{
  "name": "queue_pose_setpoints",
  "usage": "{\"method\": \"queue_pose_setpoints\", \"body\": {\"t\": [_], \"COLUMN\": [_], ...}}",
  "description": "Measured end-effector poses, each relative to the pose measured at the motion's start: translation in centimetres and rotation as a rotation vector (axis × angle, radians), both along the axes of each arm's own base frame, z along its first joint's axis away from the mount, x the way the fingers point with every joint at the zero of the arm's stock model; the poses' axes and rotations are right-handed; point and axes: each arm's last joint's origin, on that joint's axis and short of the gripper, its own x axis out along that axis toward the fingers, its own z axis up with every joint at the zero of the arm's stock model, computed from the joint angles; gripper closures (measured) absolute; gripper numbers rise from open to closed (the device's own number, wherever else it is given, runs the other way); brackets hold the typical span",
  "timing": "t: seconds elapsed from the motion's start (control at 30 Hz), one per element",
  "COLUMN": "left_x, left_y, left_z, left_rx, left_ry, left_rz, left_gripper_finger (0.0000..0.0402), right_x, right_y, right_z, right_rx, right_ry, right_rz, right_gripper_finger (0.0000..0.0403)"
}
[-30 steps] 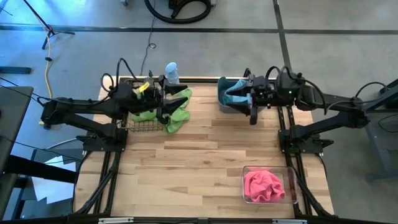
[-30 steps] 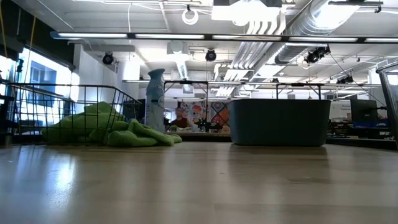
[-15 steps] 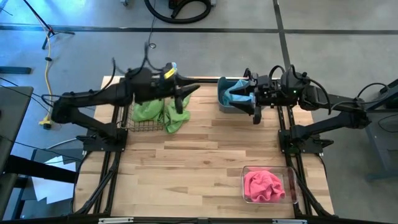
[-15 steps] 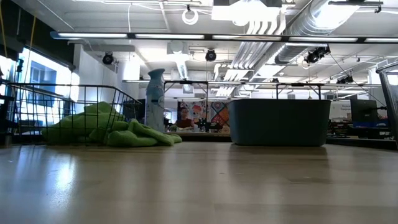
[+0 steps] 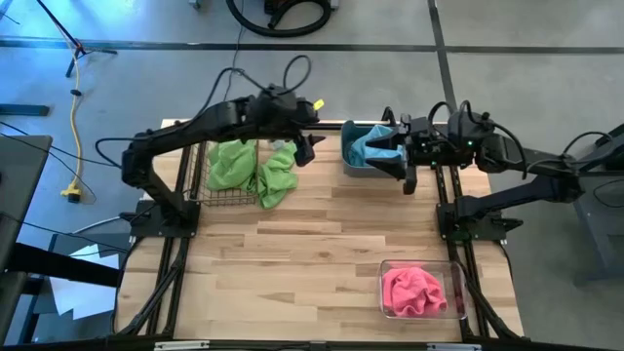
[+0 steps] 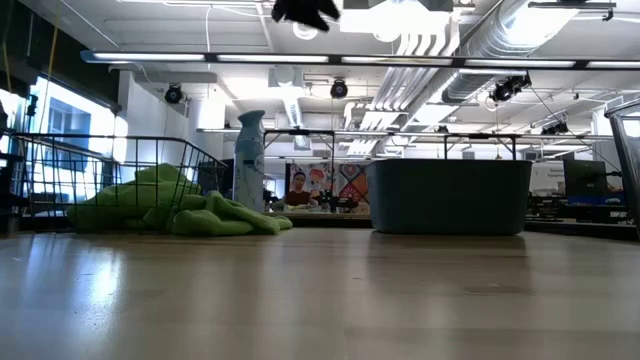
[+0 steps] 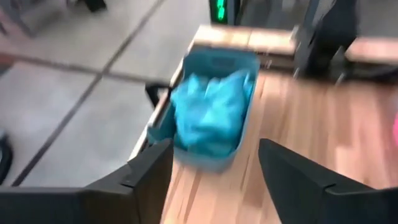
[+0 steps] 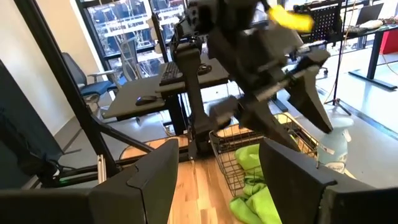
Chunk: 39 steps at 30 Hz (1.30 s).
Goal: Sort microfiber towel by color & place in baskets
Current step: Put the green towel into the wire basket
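Surface (image 5: 322,244): pale wood planks, smooth, faint sheen in low view. Green towels (image 5: 244,171), teal towels (image 5: 369,148), pink towel (image 5: 413,291): fuzzy matt cloth. Wire basket (image 5: 216,198): thin black metal mesh. Tub (image 6: 450,197): matt grey-blue plastic. Box (image 5: 456,288): clear glossy plastic.

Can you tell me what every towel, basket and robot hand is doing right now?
Green towels: in the wire basket, one draped over its rim.
Blue towel: in the grey-blue tub.
Pink towel: in the clear box.
Spray bottle: upright.
Left gripper: open, empty, raised between basket and tub.
Right gripper: open, empty, raised above the tub.
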Motion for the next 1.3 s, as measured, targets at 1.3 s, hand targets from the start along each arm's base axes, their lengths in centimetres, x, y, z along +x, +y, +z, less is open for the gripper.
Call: {"method": "queue_pose_setpoints", "body": {"t": [1.3], "left_x": [2.8], "left_y": [8.3], "left_z": [-21.9], "left_rx": [-0.4], "left_ry": [1.069], "left_rz": [0.217], "left_gripper_finger": [0.0137], "right_x": [-0.3], "right_y": [0.0], "right_z": [-0.7], "right_rx": [0.082], "right_ry": [0.072], "right_rz": [-0.009], "right_gripper_finger": [0.0183]}}
